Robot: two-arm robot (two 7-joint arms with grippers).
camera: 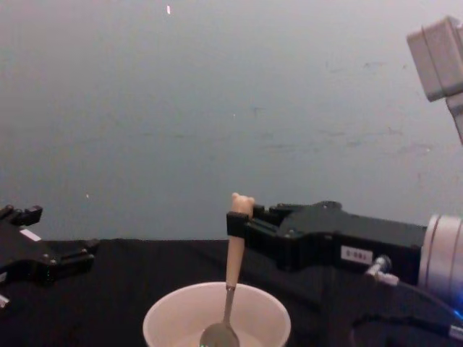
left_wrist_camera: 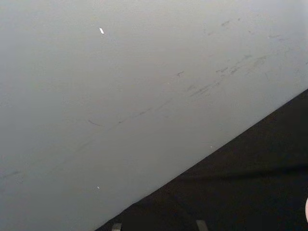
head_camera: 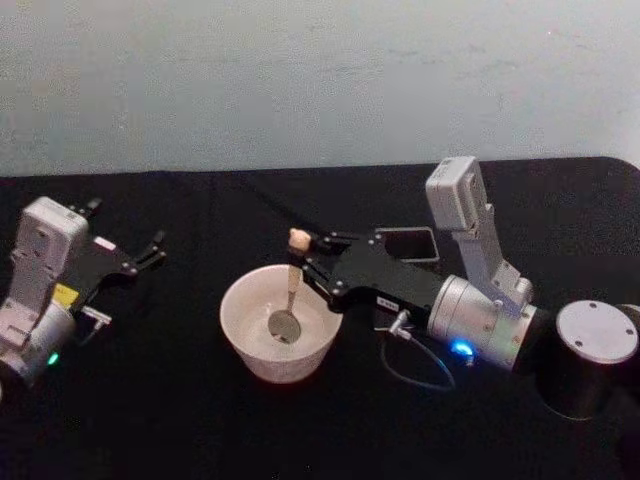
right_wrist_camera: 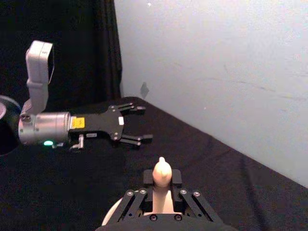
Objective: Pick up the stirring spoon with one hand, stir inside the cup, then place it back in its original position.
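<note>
The wide off-white cup stands at mid-table. The stirring spoon stands upright in it, its metal bowl low inside the cup and its bear head above the rim. My right gripper reaches in from the right and is shut on the spoon's beige handle just below the bear head. The chest view shows the spoon, the cup and the right gripper from the side. The right wrist view shows the bear head of the spoon between the fingers. The dark square holder sits empty behind my right arm. My left gripper rests open at the far left.
The dark cylinder with a grey top at the right edge is a joint of my right arm. A thin cable loops on the black cloth under the right wrist. A pale wall closes off the back of the table.
</note>
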